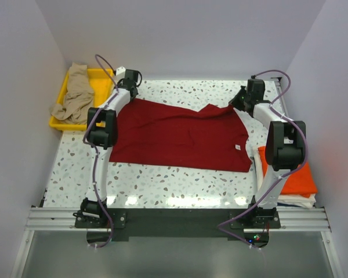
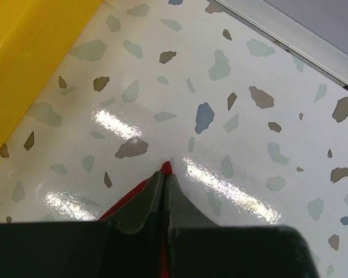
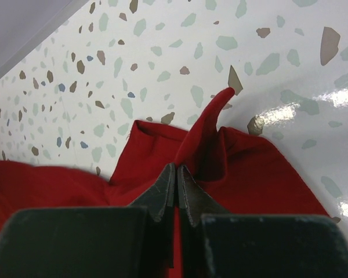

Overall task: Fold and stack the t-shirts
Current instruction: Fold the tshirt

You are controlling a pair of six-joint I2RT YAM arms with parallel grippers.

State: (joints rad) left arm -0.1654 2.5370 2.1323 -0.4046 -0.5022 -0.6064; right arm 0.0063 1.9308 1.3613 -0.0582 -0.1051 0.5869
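The dark red cloth t-shirt (image 1: 180,136) lies spread across the middle of the speckled white table (image 1: 162,185). At its upper-left corner, the left gripper (image 2: 165,174) is pinched together on a sliver of red hem. At the upper right, the right gripper (image 3: 177,171) clamps a raised fold of it.

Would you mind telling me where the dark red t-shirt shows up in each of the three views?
Top external: dark red t-shirt spread across the centre.
Left wrist: only its red tip, bottom centre, pinched in the left hand.
Right wrist: lower half, a fold pinched in the right hand.
Shared landmark: the speckled tabletop.
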